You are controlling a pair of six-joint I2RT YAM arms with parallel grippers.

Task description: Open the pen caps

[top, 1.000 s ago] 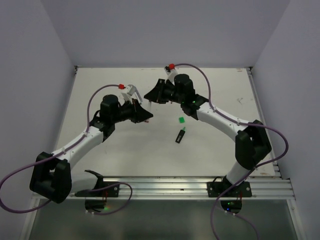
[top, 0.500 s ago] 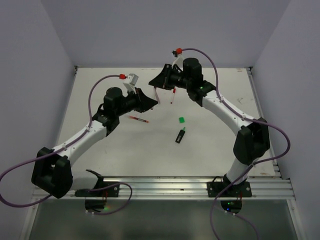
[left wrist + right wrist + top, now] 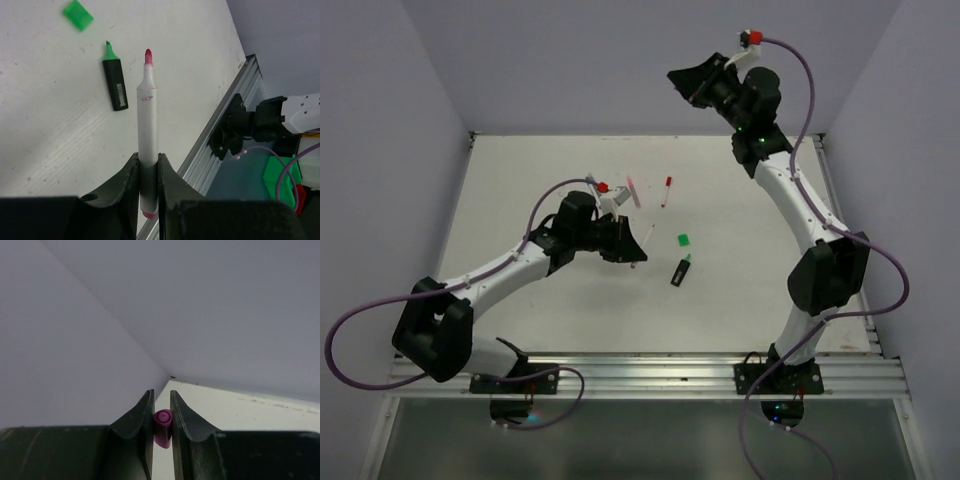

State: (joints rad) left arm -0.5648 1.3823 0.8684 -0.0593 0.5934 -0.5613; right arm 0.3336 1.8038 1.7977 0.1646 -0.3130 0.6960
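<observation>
My left gripper (image 3: pixel 148 157) is shut on a whitish pen (image 3: pixel 147 120) whose bare pink tip points up and back. In the top view this gripper (image 3: pixel 631 250) hangs low over the table's middle. My right gripper (image 3: pixel 161 396) is shut on a small magenta pen cap (image 3: pixel 162 426). It is raised high in front of the back wall (image 3: pixel 686 82), far from the pen. An uncapped green-and-black highlighter (image 3: pixel 114 82) (image 3: pixel 680 270) lies right of the left gripper. Its green cap (image 3: pixel 77 14) (image 3: pixel 683 240) lies beside it.
A red-capped pen (image 3: pixel 666 190) and a pink pen (image 3: pixel 633 190) lie on the table behind the left gripper. The metal rail (image 3: pixel 700 375) runs along the near edge. Walls close the table in on the left, back and right.
The two grippers met at the table's back and have pulled apart. The right one rose high toward the back wall with the magenta cap. The left one swung nearer with the uncapped pen.
</observation>
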